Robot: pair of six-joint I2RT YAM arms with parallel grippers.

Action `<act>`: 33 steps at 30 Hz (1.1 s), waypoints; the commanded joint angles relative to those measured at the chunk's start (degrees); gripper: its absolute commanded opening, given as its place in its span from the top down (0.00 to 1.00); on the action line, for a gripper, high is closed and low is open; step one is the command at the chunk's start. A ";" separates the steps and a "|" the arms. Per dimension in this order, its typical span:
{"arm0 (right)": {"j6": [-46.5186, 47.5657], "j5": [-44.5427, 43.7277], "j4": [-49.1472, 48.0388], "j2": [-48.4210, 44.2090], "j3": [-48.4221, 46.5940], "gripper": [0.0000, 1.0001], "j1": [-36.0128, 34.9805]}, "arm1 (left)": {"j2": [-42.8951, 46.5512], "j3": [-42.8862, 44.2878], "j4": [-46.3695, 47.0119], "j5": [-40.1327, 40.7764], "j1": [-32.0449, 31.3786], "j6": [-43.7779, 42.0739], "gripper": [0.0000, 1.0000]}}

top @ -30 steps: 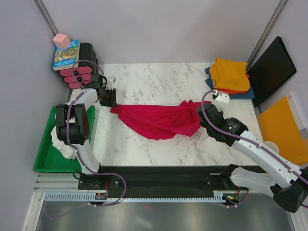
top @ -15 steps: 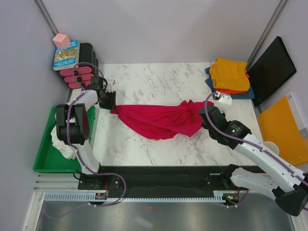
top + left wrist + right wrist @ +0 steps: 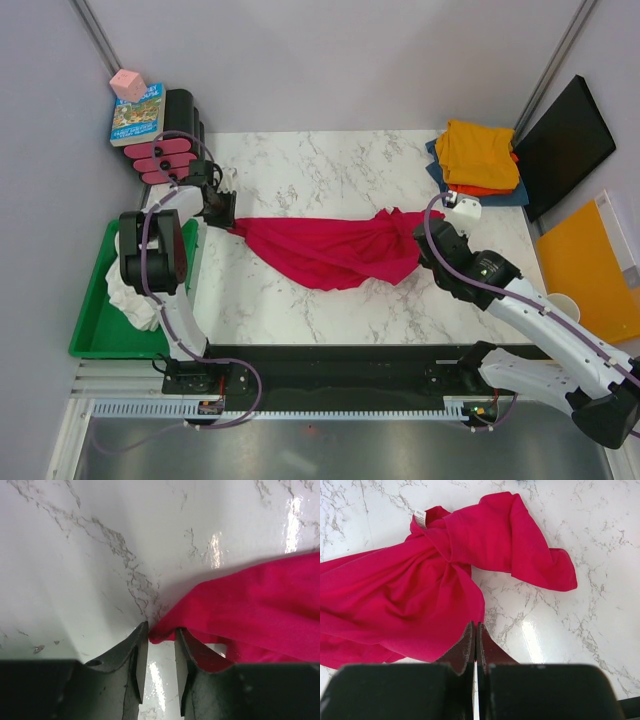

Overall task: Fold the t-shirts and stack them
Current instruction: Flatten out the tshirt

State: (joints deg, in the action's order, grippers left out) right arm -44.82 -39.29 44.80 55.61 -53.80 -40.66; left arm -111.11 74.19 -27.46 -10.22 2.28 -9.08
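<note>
The crimson t-shirt lies unfolded on the marble surface, drawn into a long band from left to right, and each of the two arms has its claw at one end of it, which reads as a set-up for pulling the cloth flat ahead of the first fold. The left claw sits low at the shirt's left tip with its jaws narrow and a corner of the red cloth between their tips; from the wrist view I cannot tell whether that corner is truly pinched or only lying in the gap. The right claw is fully closed, its fingers pressed together at the edge of the bunched right end, where the neck label shows; whether a fold is caught between them is not visible. That right end is twisted and heaped, so the shirt looks far from ready to fold. I count five t-shirts: the crimson one, three folded in a stack at the far right corner, yellow-orange on top, orange under it and blue at the bottom, placed there as the finished pile, and a crumpled white one waiting in the green tray beside the left arm
</note>
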 commanded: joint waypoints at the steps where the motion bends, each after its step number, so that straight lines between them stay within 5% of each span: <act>1: -0.53 -0.97 -0.15 0.02 -0.60 1.00 -0.20 | -3.76 0.52 0.31 1.52 0.27 -2.69 0.71; 7: -0.53 -0.62 -0.24 0.02 -0.78 1.00 -0.12 | -3.06 -1.33 0.30 0.81 0.35 -3.31 0.98; 14: 4.11 -4.90 0.38 -0.24 -9.61 1.00 -0.03 | 13.32 -2.92 -2.76 -4.71 2.28 -0.25 0.98; 26: 29.69 -12.39 1.09 10.74 -52.70 1.00 0.06 | 37.45 30.63 -20.69 -18.87 11.34 3.81 0.98; 33: 38.39 -13.71 -0.32 10.13 -65.11 1.00 -0.03 | 49.05 36.81 -22.19 -18.35 11.69 3.55 0.98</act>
State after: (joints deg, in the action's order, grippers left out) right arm -14.52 -50.48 46.22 67.11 -113.62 -40.66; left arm -65.58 109.10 -44.82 -26.72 13.76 -7.01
